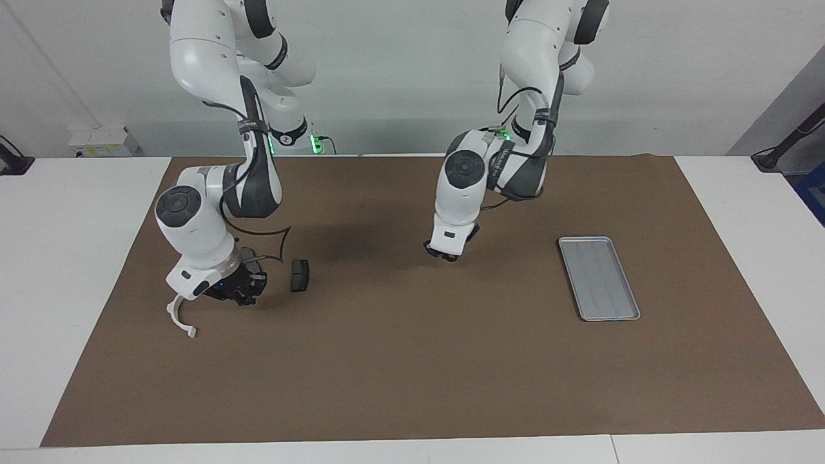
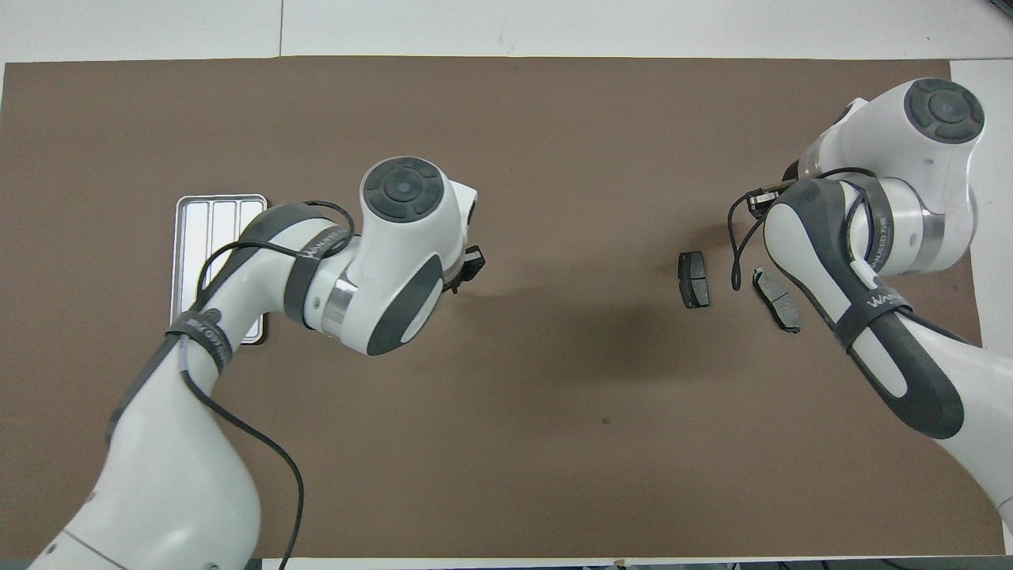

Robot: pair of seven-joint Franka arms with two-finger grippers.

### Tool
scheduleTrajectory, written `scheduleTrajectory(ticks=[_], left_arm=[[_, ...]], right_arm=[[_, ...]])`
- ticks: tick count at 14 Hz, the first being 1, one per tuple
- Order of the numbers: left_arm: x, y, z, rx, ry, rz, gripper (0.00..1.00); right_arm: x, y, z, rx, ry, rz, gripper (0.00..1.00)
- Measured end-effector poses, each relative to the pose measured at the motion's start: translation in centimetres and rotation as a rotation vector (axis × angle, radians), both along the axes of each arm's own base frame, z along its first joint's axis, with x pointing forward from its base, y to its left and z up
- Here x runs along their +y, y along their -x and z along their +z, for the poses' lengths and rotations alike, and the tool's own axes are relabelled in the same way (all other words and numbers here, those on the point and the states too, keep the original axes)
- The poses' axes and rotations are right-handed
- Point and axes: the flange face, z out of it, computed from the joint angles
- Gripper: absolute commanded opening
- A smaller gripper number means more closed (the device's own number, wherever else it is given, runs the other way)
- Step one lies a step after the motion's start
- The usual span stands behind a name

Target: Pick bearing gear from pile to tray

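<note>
The right gripper (image 1: 240,298) sits low over the pile at the right arm's end of the brown mat (image 1: 412,361), clenched, its catch hidden, between the white half-ring bracket (image 1: 178,317) and a dark brake pad (image 1: 299,275); a second brake pad (image 2: 776,299) lies beside the first; the left gripper (image 1: 445,254) hangs over bare mat, its claw's state unclear; the tray (image 1: 599,278) lies toward the left arm's end.

right gripper (image 1: 240,298) low between white bracket (image 1: 178,318) and brake pad (image 1: 299,275); left gripper (image 1: 445,254) over mat.
</note>
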Motion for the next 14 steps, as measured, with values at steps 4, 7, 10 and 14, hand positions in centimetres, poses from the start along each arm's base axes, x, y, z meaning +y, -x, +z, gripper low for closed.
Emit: scheduleTrajectory(ticks=[4,7,10,14], left_arm=[[14.4,-0.9,2.4,0.028,0.039,-0.11,0.04],[22.2,-1.8,1.9,0.033,0.073,-0.191,0.04],[26.8,-2.6,1.1,-0.006,0.092,-0.237,0.04],[29.9,-1.4,-2.5,-0.045,0.096,-0.264,0.04]], right_arm=[[10.1,0.4,7.0,-0.002,-0.002,-0.153,0.0],[22.4,3.4,9.7,-0.019,-0.012,-0.334,0.0],[31.5,7.6,10.2,-0.03,-0.026,-0.481,0.0],[38.5,11.9,8.5,-0.048,-0.059,-0.579,0.0]])
